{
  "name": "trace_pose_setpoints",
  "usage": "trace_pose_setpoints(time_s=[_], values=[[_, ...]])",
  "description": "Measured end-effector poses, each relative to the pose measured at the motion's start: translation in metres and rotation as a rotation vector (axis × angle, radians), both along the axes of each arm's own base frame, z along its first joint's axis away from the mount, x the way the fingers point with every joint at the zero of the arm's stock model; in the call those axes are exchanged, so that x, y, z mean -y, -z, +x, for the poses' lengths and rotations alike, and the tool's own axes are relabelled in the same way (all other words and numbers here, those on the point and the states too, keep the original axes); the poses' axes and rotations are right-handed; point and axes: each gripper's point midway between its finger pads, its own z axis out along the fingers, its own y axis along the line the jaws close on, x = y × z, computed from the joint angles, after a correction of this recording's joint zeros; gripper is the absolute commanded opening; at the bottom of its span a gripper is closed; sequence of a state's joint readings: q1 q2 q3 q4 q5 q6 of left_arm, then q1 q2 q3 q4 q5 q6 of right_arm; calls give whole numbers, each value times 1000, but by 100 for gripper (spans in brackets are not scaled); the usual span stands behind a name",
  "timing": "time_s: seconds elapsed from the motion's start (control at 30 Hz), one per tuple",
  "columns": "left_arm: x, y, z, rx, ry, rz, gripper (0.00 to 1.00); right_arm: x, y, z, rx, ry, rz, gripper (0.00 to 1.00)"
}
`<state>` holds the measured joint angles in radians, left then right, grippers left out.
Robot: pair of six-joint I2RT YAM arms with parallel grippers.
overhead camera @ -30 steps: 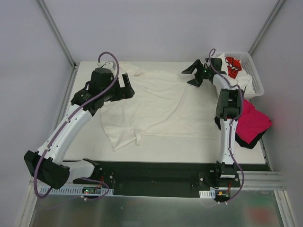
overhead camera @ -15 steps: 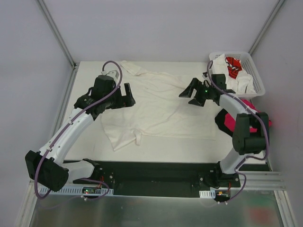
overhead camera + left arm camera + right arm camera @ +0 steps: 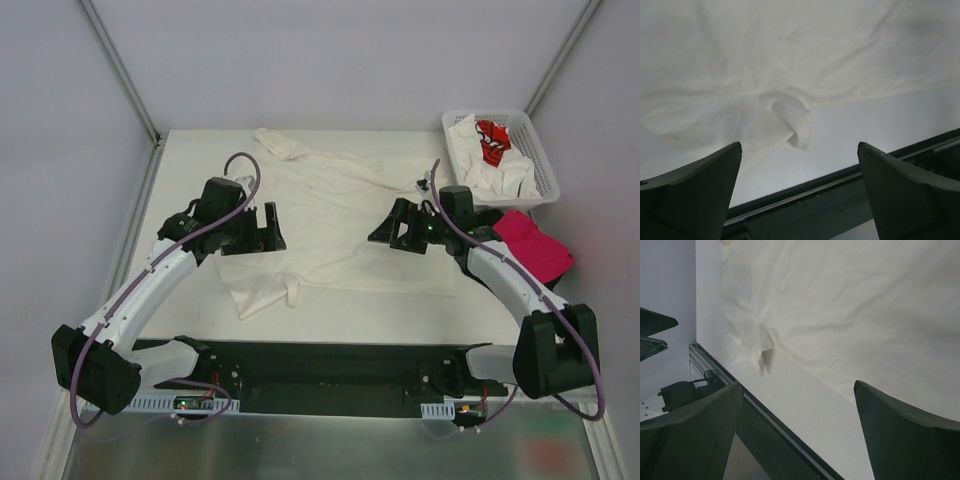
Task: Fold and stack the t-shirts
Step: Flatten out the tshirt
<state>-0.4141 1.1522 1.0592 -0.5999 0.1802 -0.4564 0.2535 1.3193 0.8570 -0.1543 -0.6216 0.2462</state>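
Cream-white t-shirt (image 3: 335, 215) lies spread across the middle of the white desk (image 3: 195, 160). Its front is wrinkled, one sleeve trails toward the far edge, and a small twisted bunch of cloth (image 3: 792, 120) sits at its near left hem. Left tool (image 3: 267, 230) hovers over the shirt's left edge, jaws wide apart and holding nothing. Right tool (image 3: 393, 224) hovers over the shirt's right side, jaws likewise spread and empty. Both point inward, facing each other across the cloth. At the far right corner a white lattice basket (image 3: 545, 165) holds crumpled white shirts (image 3: 500, 178), among them a shirt with red print (image 3: 492, 138). A magenta-pink shirt (image 3: 535, 250) lies on the desk just in front of the basket, beside the right arm.
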Motion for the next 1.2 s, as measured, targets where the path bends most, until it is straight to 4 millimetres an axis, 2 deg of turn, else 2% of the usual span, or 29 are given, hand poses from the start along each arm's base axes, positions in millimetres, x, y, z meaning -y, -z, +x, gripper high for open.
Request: trace_pose_setpoints(time_s=[0.13, 0.33, 0.53, 0.63, 0.77, 0.8, 1.0, 1.2], values=[[-7, 18, -24, -107, 10, 56, 96, 10, -2, -10, 35, 30, -34, 95], [-23, 45, -59, -260, 17, 204, 95, 12, -2, -9, 42, 39, -41, 93], [-51, 57, -87, -375, -43, 340, 93, 12, -3, -8, 45, 44, -41, 91], [-63, 67, -99, -426, -70, 407, 89, 14, -7, -7, 55, 51, -38, 90], [-73, 88, -117, -519, -85, 489, 71, 16, -13, -7, 72, 62, -29, 89], [-74, 92, -120, -534, -85, 505, 68, 17, -14, -7, 75, 66, -26, 89], [-69, 104, -119, -562, -38, 598, 67, 19, -18, -4, 81, 80, -18, 89], [-48, 109, -97, -541, 15, 673, 65, 21, -19, -3, 76, 90, -12, 89]])
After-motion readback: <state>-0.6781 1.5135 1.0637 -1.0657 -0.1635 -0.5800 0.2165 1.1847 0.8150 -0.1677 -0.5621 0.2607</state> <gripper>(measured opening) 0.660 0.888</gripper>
